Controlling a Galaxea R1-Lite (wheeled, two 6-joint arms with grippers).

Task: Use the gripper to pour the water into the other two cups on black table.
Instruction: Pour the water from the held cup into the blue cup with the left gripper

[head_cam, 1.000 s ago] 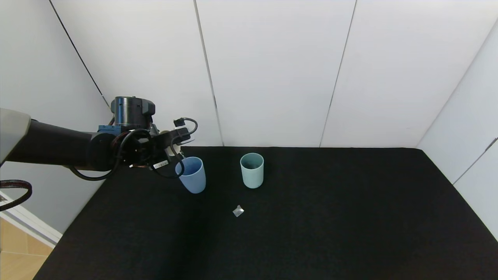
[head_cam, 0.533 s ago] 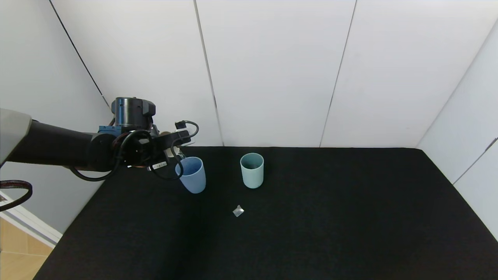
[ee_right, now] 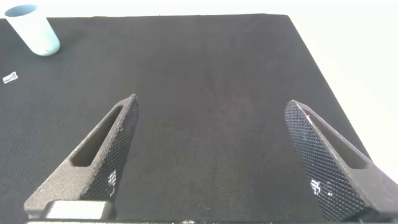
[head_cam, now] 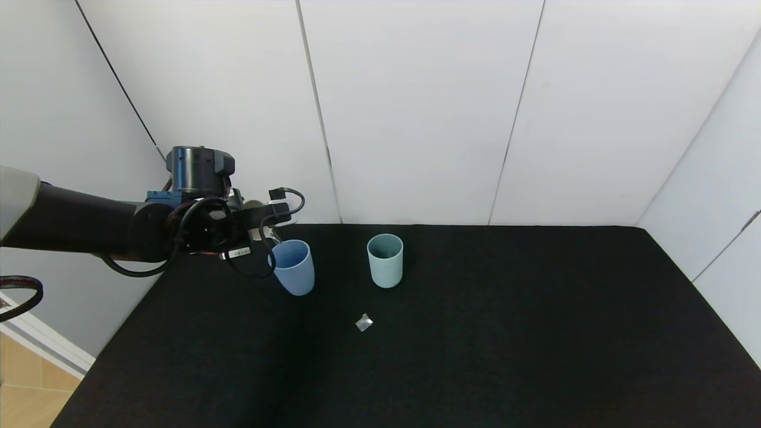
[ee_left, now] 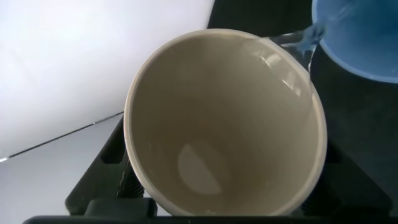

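My left gripper (head_cam: 266, 215) is shut on a cream-white cup (ee_left: 224, 124) and holds it tipped over the rim of the light blue cup (head_cam: 293, 267), at the back left of the black table (head_cam: 475, 333). In the left wrist view a thin stream of water (ee_left: 306, 38) runs from the cream cup's lip into the blue cup (ee_left: 364, 37). The cream cup looks nearly empty inside. The teal-green cup (head_cam: 385, 260) stands upright to the right of the blue one. My right gripper (ee_right: 211, 102) is open and empty above the table, outside the head view.
A small crumpled clear scrap (head_cam: 364, 323) lies on the table in front of the two cups. White wall panels close off the back and right side. The table's left edge drops to the floor (head_cam: 24, 392). The teal-green cup (ee_right: 34, 28) also shows far off in the right wrist view.
My left wrist has shifted a little to the left, with the cream cup tipped further. The cups on the table have not moved.
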